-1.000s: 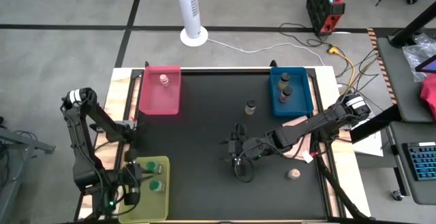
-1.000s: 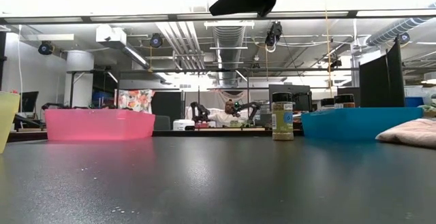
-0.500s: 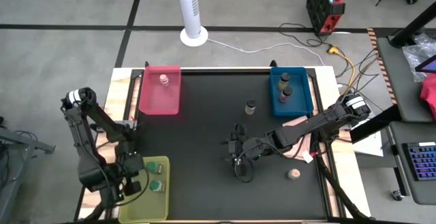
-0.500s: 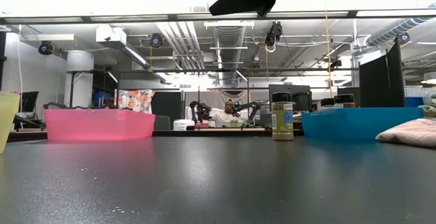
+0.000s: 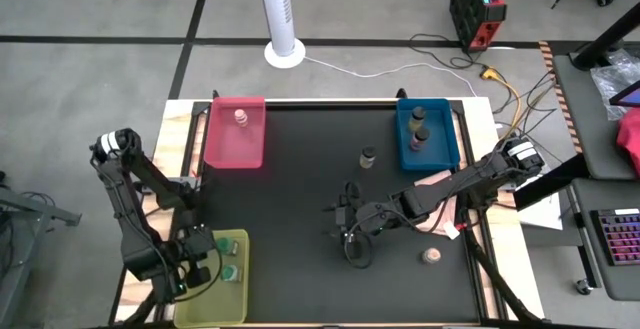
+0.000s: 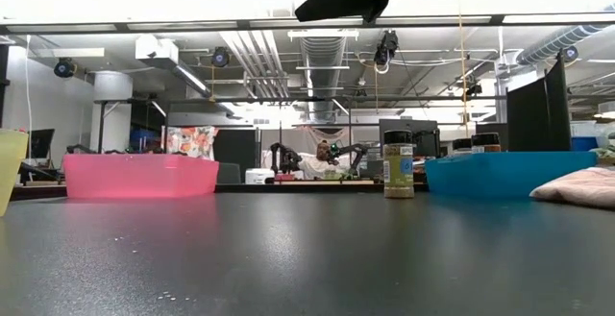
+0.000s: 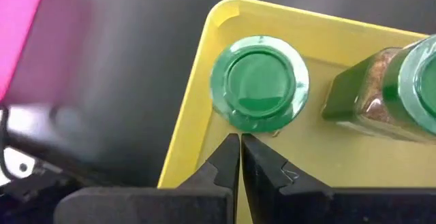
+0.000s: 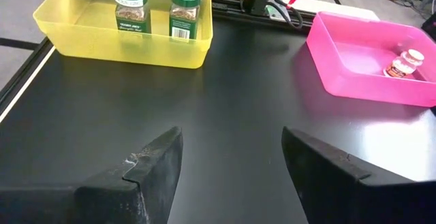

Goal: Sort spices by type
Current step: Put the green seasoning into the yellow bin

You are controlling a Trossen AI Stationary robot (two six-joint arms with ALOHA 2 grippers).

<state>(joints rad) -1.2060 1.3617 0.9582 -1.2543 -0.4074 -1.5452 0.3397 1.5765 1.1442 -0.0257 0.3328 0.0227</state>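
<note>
Two green-lidded jars (image 5: pixel 225 257) are counted in the yellow tray (image 5: pixel 238 304), left gripper (image 7: pixel 240 157) clenched empty above; right gripper (image 5: pixel 350 239) spread mid-table.

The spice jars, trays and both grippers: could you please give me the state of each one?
Green-lidded jars: two, upright in yellow tray.
Pink-topped jar: in pink tray.
Dark-capped jars: two in blue tray.
Loose jar: upright on table.
Loose pinkish jar: on table.
Left gripper: shut, empty.
Right gripper: open, empty.

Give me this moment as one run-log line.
left tool shut, empty, above yellow tray | right tool open, mid-table | loose jars unsorted
</note>
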